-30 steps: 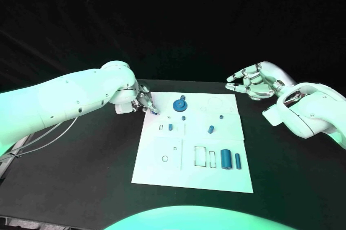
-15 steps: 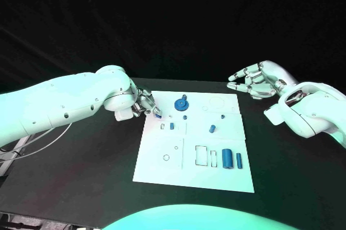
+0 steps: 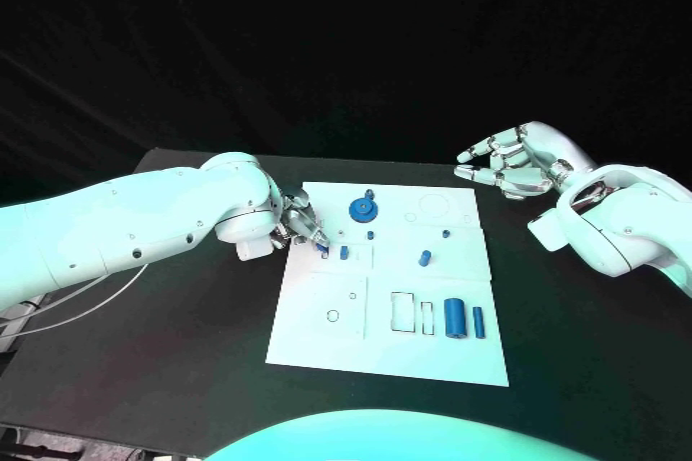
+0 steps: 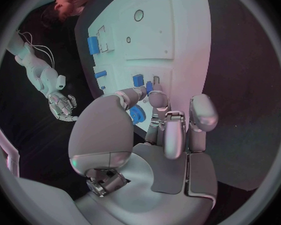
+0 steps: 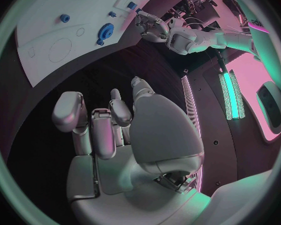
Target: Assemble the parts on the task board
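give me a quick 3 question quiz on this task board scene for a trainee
1. True or false: the right hand rests on the white task board.
2. Which hand has its fingers down at the board's edge, near a small blue part? A) left B) right
3. Fill in: the round blue gear-like disc lies at the board's ____ end, seen from the robot.

Key: 1 false, it hangs above the black table; 2 A, the left hand; 3 far.

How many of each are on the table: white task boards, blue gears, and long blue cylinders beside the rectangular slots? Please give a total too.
Task board: 1
Blue gear: 1
Long blue cylinders: 2
Total: 4
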